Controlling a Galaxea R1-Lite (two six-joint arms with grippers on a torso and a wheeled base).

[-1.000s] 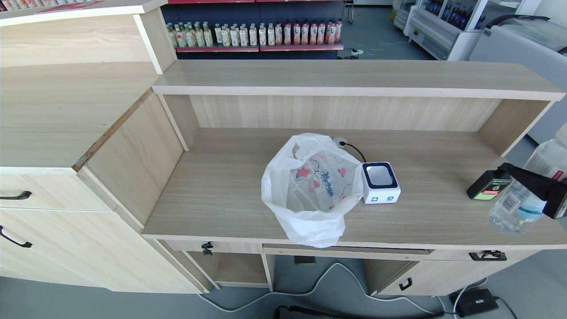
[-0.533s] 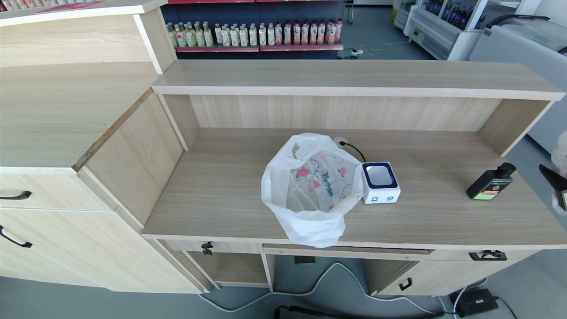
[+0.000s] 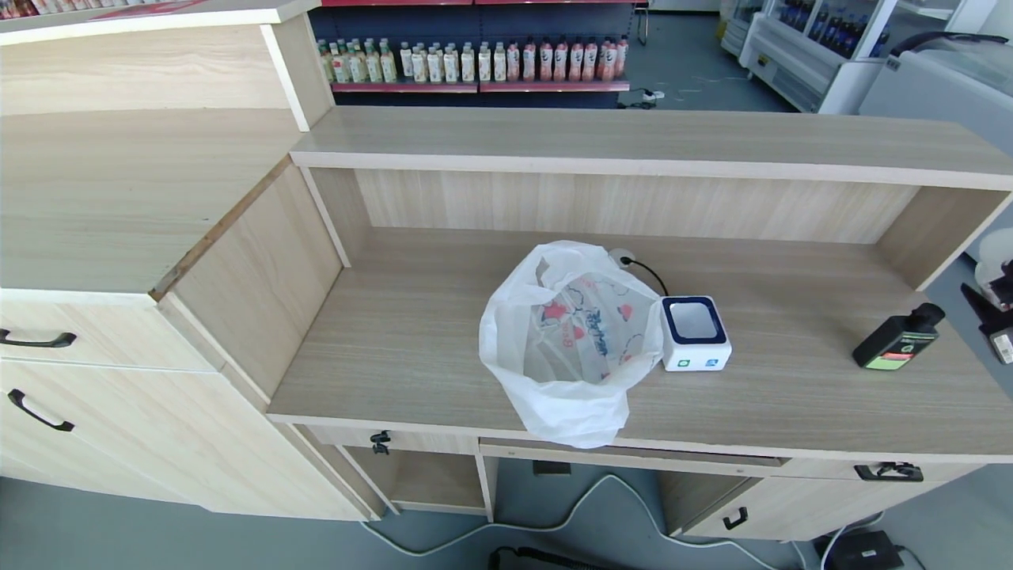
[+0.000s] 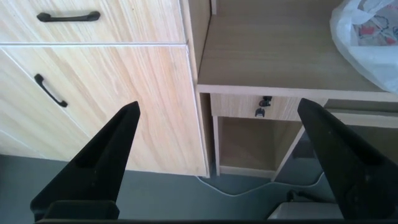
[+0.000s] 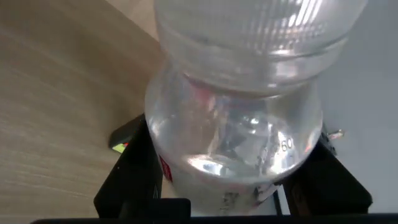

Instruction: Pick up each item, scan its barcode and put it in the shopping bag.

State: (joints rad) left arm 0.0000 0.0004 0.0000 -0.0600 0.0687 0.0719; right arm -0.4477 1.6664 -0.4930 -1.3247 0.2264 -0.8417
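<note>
A white plastic shopping bag [image 3: 570, 340] stands open in the middle of the wooden desk [image 3: 791, 396], with a white barcode scanner [image 3: 695, 332] touching its right side. A black bottle [image 3: 898, 339] lies near the desk's right end. My right gripper [image 3: 993, 317] is at the far right edge of the head view, off the desk's end, shut on a clear plastic water bottle [image 3: 995, 265]. In the right wrist view the clear bottle [image 5: 236, 112] sits between the black fingers [image 5: 134, 180]. My left gripper [image 4: 219, 107] hangs open and holds nothing, high in front of the cabinet, with the bag [image 4: 367, 37] farther off.
A raised counter ledge [image 3: 633, 146] and side walls [image 3: 261, 277] box in the desk on three sides. A cabinet with drawer handles [image 4: 67, 17] stands at the left. The scanner's cable [image 3: 645, 273] runs behind the bag. Cables lie on the floor [image 3: 570, 514] under the desk.
My right gripper has carried the clear bottle from over the desk's right end out past the right edge. The head camera has also shifted, sliding the whole scene a little to the right.
</note>
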